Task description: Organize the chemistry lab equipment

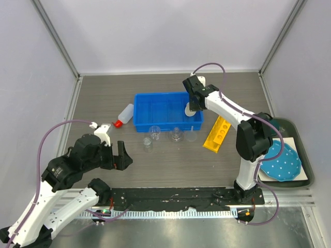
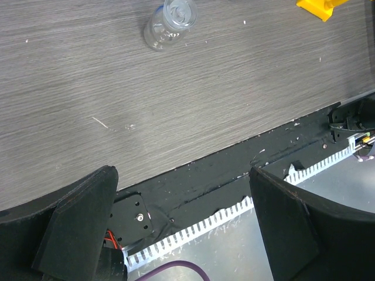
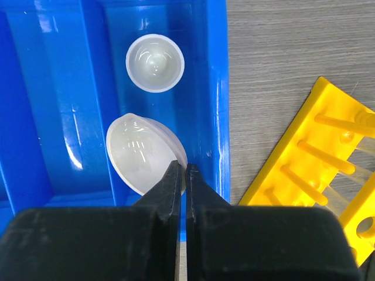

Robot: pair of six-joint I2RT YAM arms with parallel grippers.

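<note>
Top camera overlooks the whole desk; both wrist cameras face down, close, each catching the yellow tube rack.

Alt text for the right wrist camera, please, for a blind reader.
The right gripper pinches the rim of a tilted white dish over a blue bin. A second white dish sits in the bin; a yellow tube rack lies on the table at right.

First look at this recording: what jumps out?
The bright blue bin at centre draws the eye: at its right end the right pincer is shut on the rim of a tilted white dish, and a second white dish lies in the bin beside it. The yellow rack lies just right of the bin, and the left pincer hangs open at near left.
</note>
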